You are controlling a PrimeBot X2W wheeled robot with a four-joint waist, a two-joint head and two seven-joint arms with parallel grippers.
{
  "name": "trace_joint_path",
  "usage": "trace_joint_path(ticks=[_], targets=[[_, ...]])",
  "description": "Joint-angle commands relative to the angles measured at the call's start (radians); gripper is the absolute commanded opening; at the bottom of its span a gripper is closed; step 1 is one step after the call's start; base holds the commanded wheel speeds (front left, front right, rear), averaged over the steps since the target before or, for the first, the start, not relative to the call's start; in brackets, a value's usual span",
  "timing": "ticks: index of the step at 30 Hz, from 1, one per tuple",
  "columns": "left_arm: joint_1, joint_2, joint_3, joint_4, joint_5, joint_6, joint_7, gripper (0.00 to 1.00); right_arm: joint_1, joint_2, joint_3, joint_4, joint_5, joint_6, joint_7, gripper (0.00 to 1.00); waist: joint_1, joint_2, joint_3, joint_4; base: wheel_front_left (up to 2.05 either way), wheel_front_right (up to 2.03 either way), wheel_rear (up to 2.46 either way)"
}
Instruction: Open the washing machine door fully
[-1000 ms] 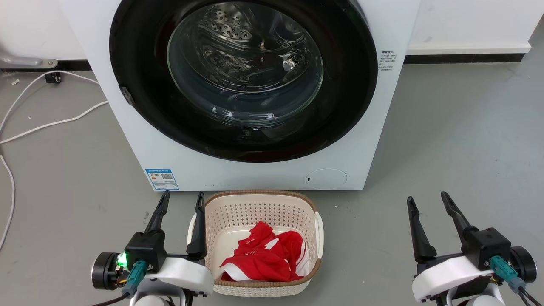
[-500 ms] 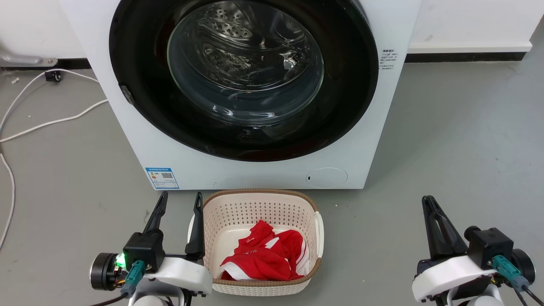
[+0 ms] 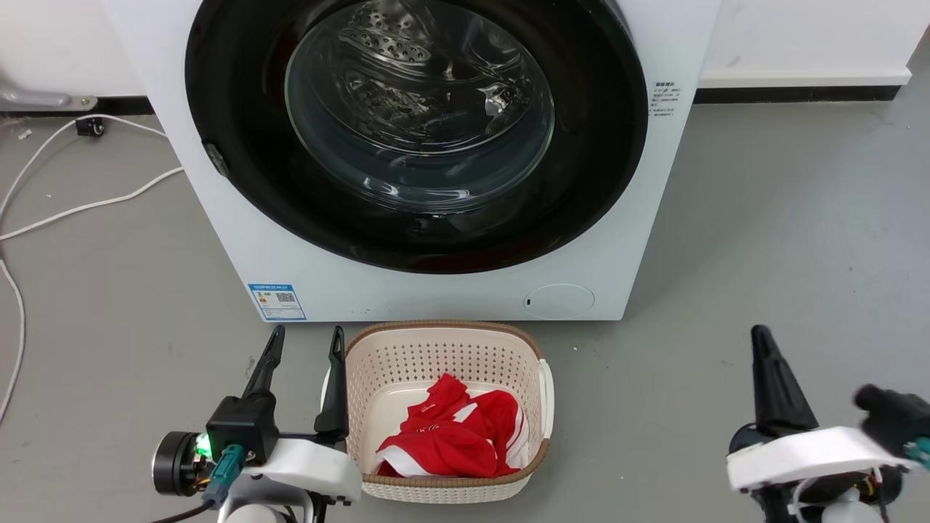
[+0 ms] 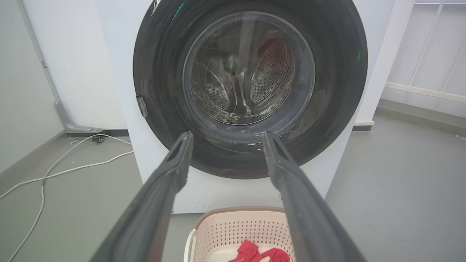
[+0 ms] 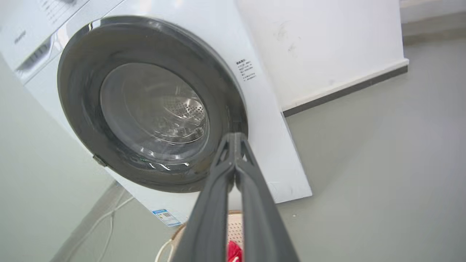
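The washing machine door (image 3: pixel 418 131) is a big glossy black ring with a bulging clear glass centre, lying flat against the white machine (image 3: pixel 240 240); it looks shut in every view (image 4: pixel 251 83) (image 5: pixel 153 105). Steel drum holes show through the glass. My left gripper (image 3: pixel 305 341) rests low at the lower left, open and empty, beside the basket. My right gripper (image 3: pixel 761 335) is low at the right, shut on nothing, its fingertips together (image 5: pixel 235 138), well short of the door.
A cream laundry basket (image 3: pixel 443 338) with a red and white garment (image 3: pixel 454 436) stands on the grey floor right under the door. White cables (image 3: pixel 87 211) lie on the floor at the left. The wall runs behind the machine.
My right gripper has shut, from open a second ago, and its arm has rolled and shifted slightly right. The left arm has barely moved. The door has not moved.
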Motion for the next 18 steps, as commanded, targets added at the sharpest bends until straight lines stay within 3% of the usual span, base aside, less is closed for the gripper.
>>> trace_joint_path(ticks=[1, 7, 10, 11, 14, 18], targets=[[-0.001, 0.001, 0.001, -0.005, -0.006, 0.002, -0.003, 1.00, -0.013, 0.003, 0.008, -0.002, 0.134, 0.000, -0.009, 0.00, 0.0000, 0.0000, 0.003, 0.000, 0.00, 0.00, 0.00], [-0.012, 0.001, 0.003, -0.011, -0.014, 0.003, -0.003, 1.00, -0.049, 0.002, 0.011, -0.031, 0.808, 0.000, -0.023, 0.00, 0.0000, 0.0000, 0.016, -0.002, 0.00, 0.00, 0.00], [-0.018, 0.001, 0.006, -0.018, -0.015, 0.007, -0.003, 1.00, -0.081, 0.002, -0.008, -0.053, 1.057, 0.000, -0.006, 0.00, 0.0000, 0.0000, 0.029, -0.006, 0.00, 0.00, 0.00], [-0.018, 0.001, 0.006, -0.018, -0.015, 0.007, -0.003, 1.00, -0.081, 0.002, -0.008, -0.053, 1.057, 0.000, -0.006, 0.00, 0.0000, 0.0000, 0.029, -0.006, 0.00, 0.00, 0.00], [-0.027, 0.001, 0.009, -0.026, -0.019, 0.007, -0.003, 1.00, -0.117, 0.002, -0.037, -0.065, 1.238, 0.000, 0.035, 0.00, 0.0000, 0.0000, 0.045, -0.010, 0.00, 0.00, 0.00], [-0.044, 0.001, 0.010, -0.042, -0.019, 0.004, -0.002, 1.00, -0.186, -0.029, -0.065, -0.046, 1.331, 0.000, 0.093, 0.00, 0.0000, 0.0000, 0.081, -0.011, 0.00, 0.00, 0.00]])
